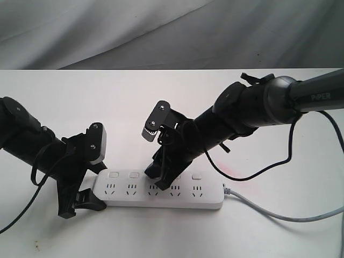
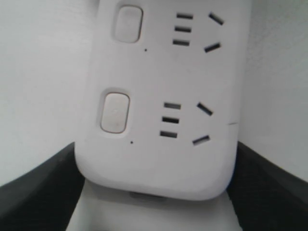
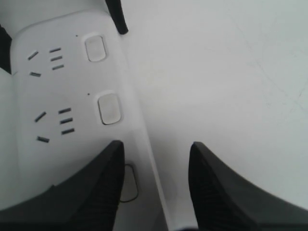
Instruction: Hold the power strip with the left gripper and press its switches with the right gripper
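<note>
The white power strip [image 1: 161,198] lies along the table's front with its grey cord [image 1: 269,213] running off to the right. My left gripper [image 1: 94,186] is shut on the strip's left end. In the left wrist view, black fingers [image 2: 38,192] press both sides of the rounded end [image 2: 159,163], below two switches [image 2: 115,111]. My right gripper [image 1: 161,174] is open and tilted down over the strip's middle. One of its fingers [image 3: 103,187] rests over the third switch [image 3: 130,185], partly hiding it. The other finger [image 3: 216,187] is over bare table. Two more switches [image 3: 109,108] show beyond.
White table [image 1: 172,107] all round, with a grey cloth backdrop [image 1: 161,32] behind it. The right arm's black cable [image 1: 269,166] loops down near the strip's right end. The left arm's thin cable [image 1: 21,207] hangs at the left edge.
</note>
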Motion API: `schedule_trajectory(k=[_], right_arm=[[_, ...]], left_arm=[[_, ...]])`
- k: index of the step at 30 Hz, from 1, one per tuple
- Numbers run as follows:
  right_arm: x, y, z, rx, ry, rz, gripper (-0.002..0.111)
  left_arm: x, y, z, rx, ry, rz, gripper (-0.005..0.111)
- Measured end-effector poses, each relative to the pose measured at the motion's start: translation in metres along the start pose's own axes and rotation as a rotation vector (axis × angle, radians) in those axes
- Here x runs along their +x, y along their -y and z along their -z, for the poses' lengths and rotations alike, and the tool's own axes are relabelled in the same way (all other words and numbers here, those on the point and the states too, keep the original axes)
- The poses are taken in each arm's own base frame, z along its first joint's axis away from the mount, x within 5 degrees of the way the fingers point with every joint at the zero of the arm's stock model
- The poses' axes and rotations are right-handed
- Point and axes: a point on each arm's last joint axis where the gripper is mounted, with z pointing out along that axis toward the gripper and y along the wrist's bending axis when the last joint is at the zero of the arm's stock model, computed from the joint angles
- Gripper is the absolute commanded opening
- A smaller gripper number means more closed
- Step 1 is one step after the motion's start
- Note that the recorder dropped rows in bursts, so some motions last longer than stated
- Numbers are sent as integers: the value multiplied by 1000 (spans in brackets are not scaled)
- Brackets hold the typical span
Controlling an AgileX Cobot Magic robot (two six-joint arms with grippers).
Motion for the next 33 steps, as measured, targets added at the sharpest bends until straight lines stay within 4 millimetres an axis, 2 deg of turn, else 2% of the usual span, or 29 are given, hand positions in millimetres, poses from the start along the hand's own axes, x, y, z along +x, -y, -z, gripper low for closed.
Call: schedule_trajectory(k=[8, 17, 26, 33], right_arm=[[-4, -4, 14, 23, 25, 5, 41], [-20, -7, 39, 62, 80, 41, 41], [-7, 6, 48, 58, 46, 24, 41], [2, 8, 48, 46, 20, 11, 41]], left_arm=[[0, 0, 0, 0, 0, 0, 60], [0, 0, 0, 0, 0, 0, 60], [0, 0, 0, 0, 0, 0, 60], [0, 0, 0, 0, 0, 0, 60]])
